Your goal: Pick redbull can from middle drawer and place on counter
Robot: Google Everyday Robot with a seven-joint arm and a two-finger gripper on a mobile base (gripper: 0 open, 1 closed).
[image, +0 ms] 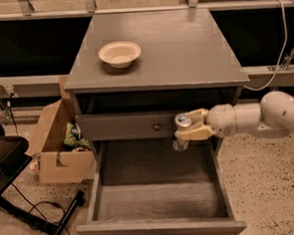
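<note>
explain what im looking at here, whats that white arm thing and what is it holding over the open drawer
This is a single camera view, looking down at a grey wooden cabinet from its front. Where the camera is mounted cannot be told.

The white arm coming in from the right belongs to a mobile robot. At its tip is the end effector, a two-finger clamp. It is shut on a small redbull can, held in the air in front of the cabinet, above the floor of the pulled-out middle drawer. Nothing else shows in that drawer.

The flat top of the cabinet is the counter, where the can is meant to go. On it sits only a cream bowl. Left of the cabinet, on the floor, is an open cardboard box.
</note>
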